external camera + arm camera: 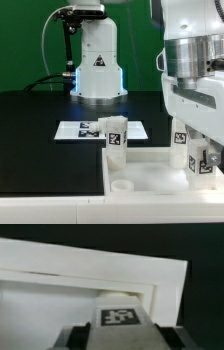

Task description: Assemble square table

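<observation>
Slab [150, 168], white and square, lies flat on the black counter [40, 130] with a round hole [122, 186] at its near corner. Two tagged legs stand at its far edge. A third leg [120, 314] sits at another corner, clamped between the pincer [120, 333] fingers [75, 336]. The marker board [85, 128] lies just behind, before the robot base [98, 62].

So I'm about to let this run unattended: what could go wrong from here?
1. The gripper holds a leg at the slab's corner; a slight tilt could jam it.
2. The grip looks high on the leg, so it may slip.
3. The arm could bump the standing legs.
</observation>
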Motion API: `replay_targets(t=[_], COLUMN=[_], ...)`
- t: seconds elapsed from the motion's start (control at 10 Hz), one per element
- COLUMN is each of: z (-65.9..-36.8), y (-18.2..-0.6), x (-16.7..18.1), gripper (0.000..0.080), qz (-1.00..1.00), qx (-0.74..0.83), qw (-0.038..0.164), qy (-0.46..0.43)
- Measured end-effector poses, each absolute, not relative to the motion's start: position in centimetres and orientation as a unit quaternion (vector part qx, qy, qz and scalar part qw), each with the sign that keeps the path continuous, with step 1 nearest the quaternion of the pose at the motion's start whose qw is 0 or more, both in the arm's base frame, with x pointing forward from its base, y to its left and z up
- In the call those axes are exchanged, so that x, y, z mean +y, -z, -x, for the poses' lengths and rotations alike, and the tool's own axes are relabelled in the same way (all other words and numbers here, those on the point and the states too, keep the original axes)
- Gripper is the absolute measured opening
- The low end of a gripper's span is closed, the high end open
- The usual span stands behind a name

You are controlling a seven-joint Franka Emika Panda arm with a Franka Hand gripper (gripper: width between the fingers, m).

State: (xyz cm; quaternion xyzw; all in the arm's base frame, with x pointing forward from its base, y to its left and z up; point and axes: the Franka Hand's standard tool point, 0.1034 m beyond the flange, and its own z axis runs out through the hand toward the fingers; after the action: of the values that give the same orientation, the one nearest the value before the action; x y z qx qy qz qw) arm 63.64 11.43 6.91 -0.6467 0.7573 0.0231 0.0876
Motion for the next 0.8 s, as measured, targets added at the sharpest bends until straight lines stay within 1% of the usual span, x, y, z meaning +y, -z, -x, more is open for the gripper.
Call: replay_targets(t=[0.1, 0.3, 0.4, 0.5, 0.6, 0.7, 0.8], z=[-63.69, -63.69, -63.68, -63.8, -63.81, -63.89, -63.82], y=[-6.89, -6.79, -6.75, -6.7, -6.8, -6.97, -6.76], x=[11.39, 11.32, 11.32, 11.41, 11.49, 11.59, 11.55], gripper=[0.0284, 0.0285, 0.0381, 0.0522, 0.0522, 0.0609, 0.0641], qz=[0.613, 0.619, 0.633, 0.66, 0.725, 0.736, 0.725], qx=[0.785, 0.78, 0.768, 0.745, 0.683, 0.671, 0.682], qw=[0.089, 0.089, 0.089, 0.095, 0.093, 0.096, 0.094], qy=[-0.028, -0.026, -0.024, -0.013, -0.003, -0.001, -0.003])
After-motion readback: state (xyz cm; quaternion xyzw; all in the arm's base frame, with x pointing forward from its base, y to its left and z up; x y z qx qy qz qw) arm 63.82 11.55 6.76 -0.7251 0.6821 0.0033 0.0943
